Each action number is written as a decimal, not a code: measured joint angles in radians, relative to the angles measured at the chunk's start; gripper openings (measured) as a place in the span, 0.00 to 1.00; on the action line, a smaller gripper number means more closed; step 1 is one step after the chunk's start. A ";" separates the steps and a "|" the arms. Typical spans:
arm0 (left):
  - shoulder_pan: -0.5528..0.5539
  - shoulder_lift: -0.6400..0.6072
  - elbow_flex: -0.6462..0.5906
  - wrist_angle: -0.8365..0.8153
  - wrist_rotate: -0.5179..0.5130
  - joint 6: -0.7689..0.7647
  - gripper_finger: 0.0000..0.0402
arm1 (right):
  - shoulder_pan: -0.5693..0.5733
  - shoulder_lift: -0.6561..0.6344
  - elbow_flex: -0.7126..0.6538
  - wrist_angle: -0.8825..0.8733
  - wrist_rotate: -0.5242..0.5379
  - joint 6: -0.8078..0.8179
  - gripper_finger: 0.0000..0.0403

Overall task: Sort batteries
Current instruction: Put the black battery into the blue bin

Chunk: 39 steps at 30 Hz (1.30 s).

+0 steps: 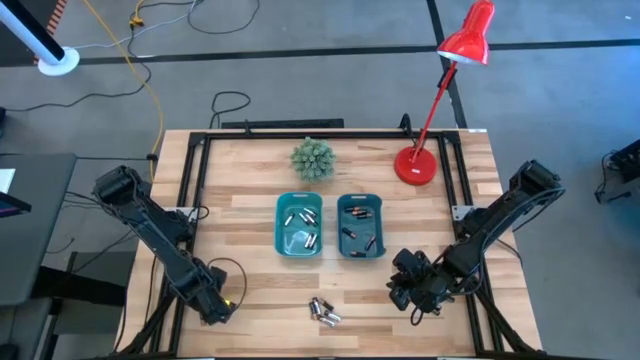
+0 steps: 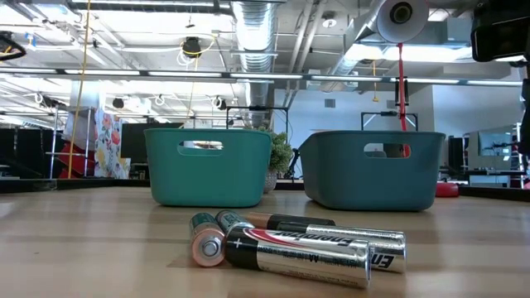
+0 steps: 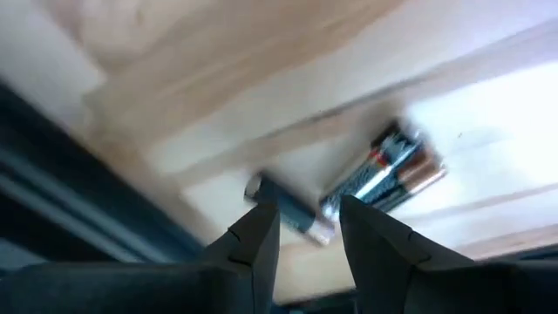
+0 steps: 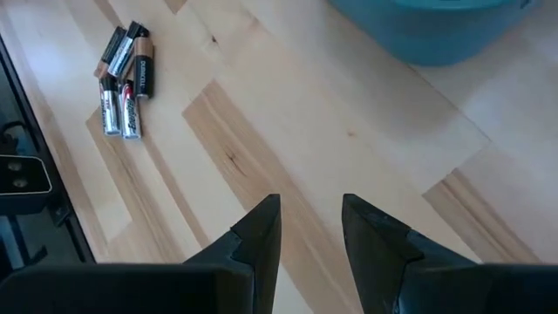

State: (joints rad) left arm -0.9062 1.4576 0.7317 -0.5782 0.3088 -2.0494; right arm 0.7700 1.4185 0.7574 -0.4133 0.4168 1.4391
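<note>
Lying loose on the table, silvery and copper-topped batteries [image 1: 324,312] cluster between two narrowly parted, empty end effectors.

My left tool [image 1: 222,308] sits low at the near left, fingers [image 3: 261,240] a little apart, holding nothing. My right tool [image 1: 403,292] hovers at the near right, arm bent, fingers [image 4: 261,228] parted, empty.

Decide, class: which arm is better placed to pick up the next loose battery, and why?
Probably the left. Most loose batteries lie near the table's front edge, between both arms. The right gripper is open, empty and aimed at bare wood with the cluster in clear view; the left gripper sits at the table's left frame, other loose batteries close under its fingers.
</note>
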 joint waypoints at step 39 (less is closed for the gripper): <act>-0.153 0.010 0.318 -0.304 -0.669 0.260 0.28 | -0.079 0.000 0.000 0.102 0.000 0.142 0.35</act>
State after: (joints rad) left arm -1.0594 1.4677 1.0499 -0.8822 -0.3603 -1.7893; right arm 0.6908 1.4185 0.7574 -0.3115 0.4171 1.5809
